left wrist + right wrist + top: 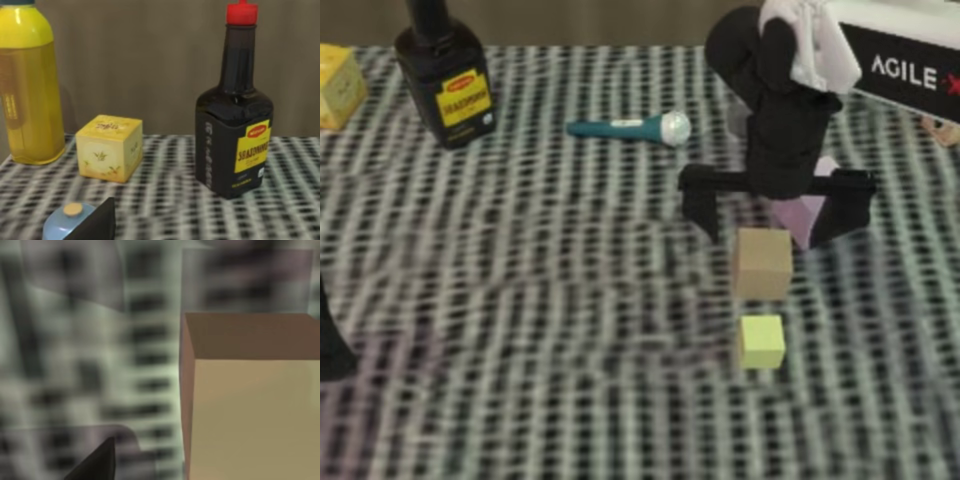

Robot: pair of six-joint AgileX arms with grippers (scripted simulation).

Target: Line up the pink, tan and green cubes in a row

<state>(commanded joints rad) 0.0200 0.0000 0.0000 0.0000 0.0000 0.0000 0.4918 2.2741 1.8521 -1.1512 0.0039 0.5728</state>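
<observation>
Right gripper point(775, 210): hanging open astride the tan cube
Row: tan cube point(763, 262), green cube point(761, 341) lining up toward the near edge
Left arm: sitting parked

**Three cubes, right of centre**

I saw the tan cube point(763, 262) sitting flat on the checked surface point(520, 300), mid-sized, matte and beige. The green cube point(761, 341), smallest and pale yellow-green, lay just beside it on the near side, apart by a thin gap. The pink cube point(804, 214), lilac-toned, stood just beyond the tan one, offset rightward and mostly hidden.
</observation>
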